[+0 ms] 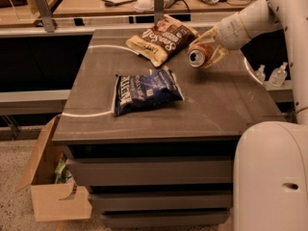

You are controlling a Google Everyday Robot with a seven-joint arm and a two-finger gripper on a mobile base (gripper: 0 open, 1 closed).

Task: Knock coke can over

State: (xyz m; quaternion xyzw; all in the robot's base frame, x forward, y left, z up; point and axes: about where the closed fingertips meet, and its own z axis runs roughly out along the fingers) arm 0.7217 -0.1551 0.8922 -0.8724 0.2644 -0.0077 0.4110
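**Sideways, the can sits in the opening claw**

Plainly, the claw (206,51) hangs over the far right part of the tabletop (216,109), at the end of a white arm (243,24) that reaches in from the upper right. Its two pale fingers (220,56) are opening around the can (197,57), one on either side of the red-orange body. The can lies tipped on its side between them, with its silver top turned toward the camera and slightly down. Whether its lower edge touches the tabletop I cannot tell.

Just beside the claw, on the camera's left, lies a brown bag (161,38), flat and slanted, with its near corner close to the can. Farther from the claw, to the left and nearer the camera, a blue bag (144,91) lies flat near the middle of the tabletop, well apart from the can. A thin pale curved line runs across the surface near the left edge and another near the right edge, below the claw.

Beyond the claw a lighter desk (86,1) carries papers and cables. To the right of the claw and lower, off the tabletop, stand two small clear bottles (272,73). Well below the claw, at the near right, rises the rounded white base (272,177). Far to the lower left an open box (53,196) stands on the speckled floor
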